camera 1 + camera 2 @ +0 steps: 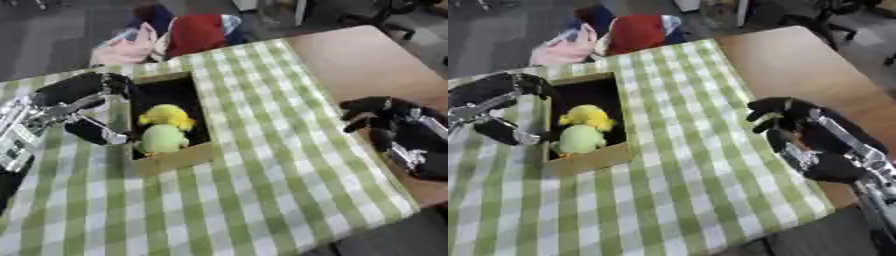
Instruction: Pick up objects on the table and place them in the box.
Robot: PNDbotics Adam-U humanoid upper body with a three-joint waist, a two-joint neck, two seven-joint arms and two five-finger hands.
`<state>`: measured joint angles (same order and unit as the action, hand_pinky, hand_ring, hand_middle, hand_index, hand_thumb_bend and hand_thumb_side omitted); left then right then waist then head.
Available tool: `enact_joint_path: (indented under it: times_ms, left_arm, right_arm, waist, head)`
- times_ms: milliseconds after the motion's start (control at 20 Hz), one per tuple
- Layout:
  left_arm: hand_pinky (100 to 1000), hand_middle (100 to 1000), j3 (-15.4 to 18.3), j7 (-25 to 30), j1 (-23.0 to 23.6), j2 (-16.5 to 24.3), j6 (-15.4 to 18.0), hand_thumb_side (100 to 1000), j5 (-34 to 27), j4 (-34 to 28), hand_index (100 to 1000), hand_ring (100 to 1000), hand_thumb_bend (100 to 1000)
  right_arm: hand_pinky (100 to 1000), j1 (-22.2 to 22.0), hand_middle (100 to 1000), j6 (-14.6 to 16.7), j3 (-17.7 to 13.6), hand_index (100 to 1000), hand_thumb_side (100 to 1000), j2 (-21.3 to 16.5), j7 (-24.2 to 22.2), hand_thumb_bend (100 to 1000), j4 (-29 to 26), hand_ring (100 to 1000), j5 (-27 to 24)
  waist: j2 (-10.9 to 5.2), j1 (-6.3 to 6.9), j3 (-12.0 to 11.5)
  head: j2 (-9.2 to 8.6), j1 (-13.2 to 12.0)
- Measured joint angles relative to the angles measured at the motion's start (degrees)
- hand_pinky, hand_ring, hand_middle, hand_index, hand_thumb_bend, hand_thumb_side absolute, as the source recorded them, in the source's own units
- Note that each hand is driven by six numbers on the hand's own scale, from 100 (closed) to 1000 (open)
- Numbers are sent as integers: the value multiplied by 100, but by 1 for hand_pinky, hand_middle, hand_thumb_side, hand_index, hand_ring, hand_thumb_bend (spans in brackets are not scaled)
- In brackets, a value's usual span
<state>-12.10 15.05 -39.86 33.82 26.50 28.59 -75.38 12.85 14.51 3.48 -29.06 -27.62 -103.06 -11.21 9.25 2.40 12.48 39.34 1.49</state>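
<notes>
**Green-and-white checks, one box, two soft toys inside**

Green-and-white checked cloth [262, 165] spread over the wooden worktop [367, 60], bare brown wood left showing along the right side. Open brown cardboard box [175, 159] set on the cloth toward the left, dark inside. Two things lying within: a fluffy yellow soft toy [166, 116] in the middle, and a rounded pale green soft toy [163, 138] just below it, touching it, close to the box's near wall.

Black-and-silver left hand [80, 90] held at the box's left side, fingers [98, 134] spread and relaxed, gripping nothing; upper part beside the far left corner, lower finger reaching the left wall near the green toy. Contact with the toy not possible to tell.

Black right hand [791, 120] resting at the cloth's right edge, well apart from the box, fingers slightly bent but relaxed, empty.

Beyond the worktop's far edge, a heap of pink, red and blue cloth items [175, 32].
</notes>
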Motion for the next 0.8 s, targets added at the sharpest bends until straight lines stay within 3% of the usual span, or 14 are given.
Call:
enact_joint_path:
  times_ms: [200,400,600,800]
  left_arm:
    - [643,610,448,-200,656,104,-664,477,-1499,-1056,751,595,115]
    - [626,592,989,-479,1349,92,-1289,557,-2611,-1941,739,579,100]
    - [622,589,1530,-885,1929,-142,-1822,637,-3101,-2433,739,576,100]
    - [626,593,1901,-1181,2325,-519,-2166,772,-3181,-2669,741,581,100]
  right_arm:
    - [730,-41,711,4,-47,869,466,7,50,100,4,937,4]
    - [727,-83,708,5,-79,867,459,9,109,100,5,934,12]
    - [721,-147,704,13,-127,864,456,29,220,100,6,931,20]
    - [711,-230,688,27,-145,859,439,47,356,100,0,920,23]
  waist:
    - [-9,-27,-231]
    - [-1,-56,-452]
    - [39,-79,-691]
    - [93,-99,-869]
  head:
    - [46,43]
    - [120,46]
    - [215,4]
    - [291,-118]
